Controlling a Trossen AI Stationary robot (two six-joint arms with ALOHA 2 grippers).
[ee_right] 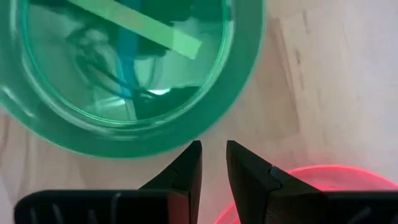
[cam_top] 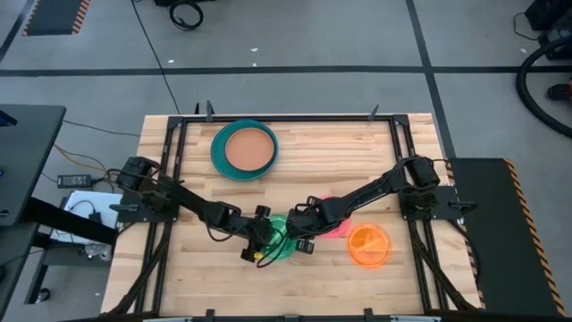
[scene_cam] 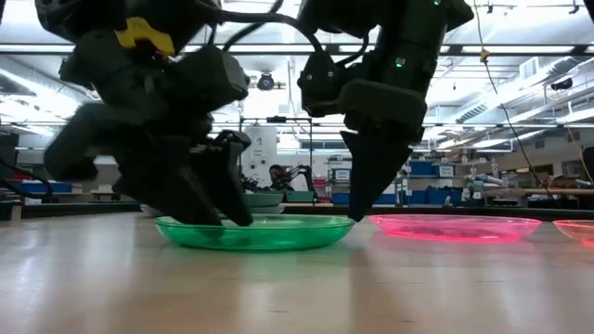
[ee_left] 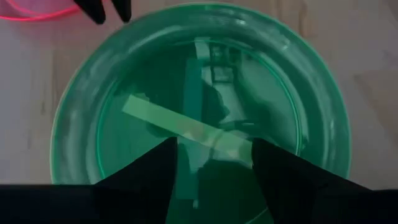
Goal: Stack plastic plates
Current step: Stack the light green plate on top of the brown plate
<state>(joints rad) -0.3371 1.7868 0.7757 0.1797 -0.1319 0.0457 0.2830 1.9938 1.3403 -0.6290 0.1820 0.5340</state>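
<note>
A small translucent green plate (cam_top: 286, 251) lies flat on the wooden table just nearer than its middle. Both grippers are at it. My left gripper (ee_left: 214, 149) is open and points down into the plate's hollow (scene_cam: 260, 237) from the left side. My right gripper (ee_right: 213, 149), open only by a narrow gap, points down at the table just outside the green plate's right rim (ee_right: 186, 134), between it and the pink plate (ee_right: 323, 180). The pink plate (cam_top: 336, 230) and the orange plate (cam_top: 369, 243) lie flat to the right. My left gripper has both fingers (scene_cam: 218, 209) reaching down inside the green plate, close to its floor; I cannot tell whether they touch it. My right gripper has its fingertips (scene_cam: 357, 213) right beside the plate's outer rim; I cannot tell whether they touch it.
A tan-brown plate (cam_top: 249, 149) sits inside a large teal plate (cam_top: 217, 150) at the table's far side, left of centre. Black frame rails (cam_top: 286, 117) run along the table's edges. Bare wood lies between the far stack and the small plates.
</note>
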